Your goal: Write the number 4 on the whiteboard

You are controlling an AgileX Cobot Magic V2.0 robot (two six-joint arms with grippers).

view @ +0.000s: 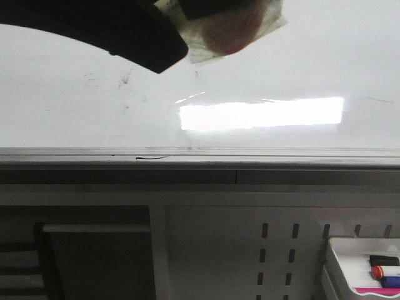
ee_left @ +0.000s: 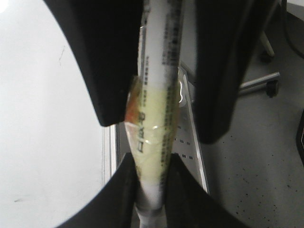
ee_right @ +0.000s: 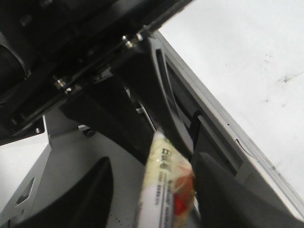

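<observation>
Whiteboard (view: 75,112), the very large glossy white panel with the grey metal rim, is being shown filling the upper half of the front view, its long axis running left to right; only faint dark smudges, a bright rectangular glare and a short curved black line (view: 152,158) at the rim are being seen on it; no number 4 is being made out, so the writing is being judged as not yet begun. A small printed plastic packet with something red on it is being clamped by the left gripper (ee_left: 151,156), held at the board's far edge, judged the nearer arm; the board is lying below and toward the robot from its tip. The same packet is being gripped by the right gripper (ee_right: 154,185) beside the rim. A small white tray of coloured markers (view: 340,262) is being left below the board.
</observation>
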